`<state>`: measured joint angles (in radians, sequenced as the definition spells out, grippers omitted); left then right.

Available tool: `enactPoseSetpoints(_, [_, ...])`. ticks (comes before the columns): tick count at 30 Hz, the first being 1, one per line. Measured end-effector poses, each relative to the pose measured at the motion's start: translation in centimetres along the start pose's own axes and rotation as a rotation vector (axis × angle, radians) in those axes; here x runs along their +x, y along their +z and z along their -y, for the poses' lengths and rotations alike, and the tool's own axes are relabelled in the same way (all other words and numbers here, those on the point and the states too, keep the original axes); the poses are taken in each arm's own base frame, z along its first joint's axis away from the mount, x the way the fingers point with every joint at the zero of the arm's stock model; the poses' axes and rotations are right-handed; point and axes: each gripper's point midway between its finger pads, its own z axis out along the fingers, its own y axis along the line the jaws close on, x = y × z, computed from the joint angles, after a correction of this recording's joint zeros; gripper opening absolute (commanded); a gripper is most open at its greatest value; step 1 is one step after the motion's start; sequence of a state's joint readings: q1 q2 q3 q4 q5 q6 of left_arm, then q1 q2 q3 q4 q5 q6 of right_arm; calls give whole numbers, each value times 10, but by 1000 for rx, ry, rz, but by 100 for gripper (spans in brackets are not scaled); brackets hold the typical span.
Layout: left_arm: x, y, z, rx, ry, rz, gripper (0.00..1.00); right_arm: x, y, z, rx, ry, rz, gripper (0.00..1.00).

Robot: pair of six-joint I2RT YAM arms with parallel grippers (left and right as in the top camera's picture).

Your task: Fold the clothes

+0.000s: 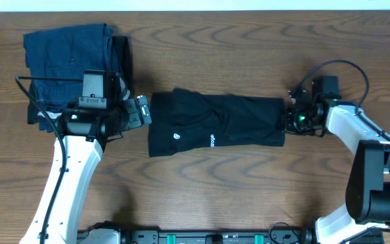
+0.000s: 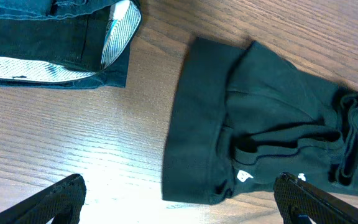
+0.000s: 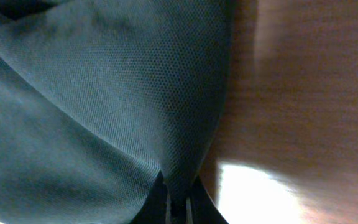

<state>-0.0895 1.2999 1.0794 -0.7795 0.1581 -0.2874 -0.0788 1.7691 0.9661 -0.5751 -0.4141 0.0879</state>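
Note:
The clothes, a black T-shirt (image 1: 215, 123), lie folded into a long band across the middle of the wooden table, small white logo marks on the front. My left gripper (image 1: 143, 112) stands open at the band's left end, its fingertips (image 2: 306, 199) wide apart well above the folded edge (image 2: 194, 143), holding nothing. At the band's right end my right gripper (image 1: 287, 119) is shut on the fabric edge. In the right wrist view the black fabric (image 3: 104, 106) fills the left of the frame and a pinch of it sits between the closed fingers (image 3: 178, 205).
Dark blue folded garments (image 1: 73, 57) with a white-striped edge (image 2: 120, 37) lie at the back left, just behind the left arm. Bare wood (image 1: 202, 190) runs along the front of the table; the arm bases (image 1: 215, 237) are at the front edge.

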Motion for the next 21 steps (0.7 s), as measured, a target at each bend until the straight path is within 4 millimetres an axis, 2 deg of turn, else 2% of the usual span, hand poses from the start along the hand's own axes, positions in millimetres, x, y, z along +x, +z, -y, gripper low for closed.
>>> enactPoseSetpoints(3, [0,0,0,0,0,0,98,-5,-16,15,15,69,-8,1])
enactPoseSetpoints(8, [0,0,0,0,0,0,98,-29,-58,42,39,172,42,1])
enactPoseSetpoints(11, [0,0,0,0,0,0,98,-41,-80,48,51,196,77,1])
enactPoseSetpoints(16, [0,0,0,0,0,0,98,-60,-111,30,27,172,116,1])
enactPoseSetpoints(21, [0,0,0,0,0,0,98,-71,-125,-10,-36,102,112,1])
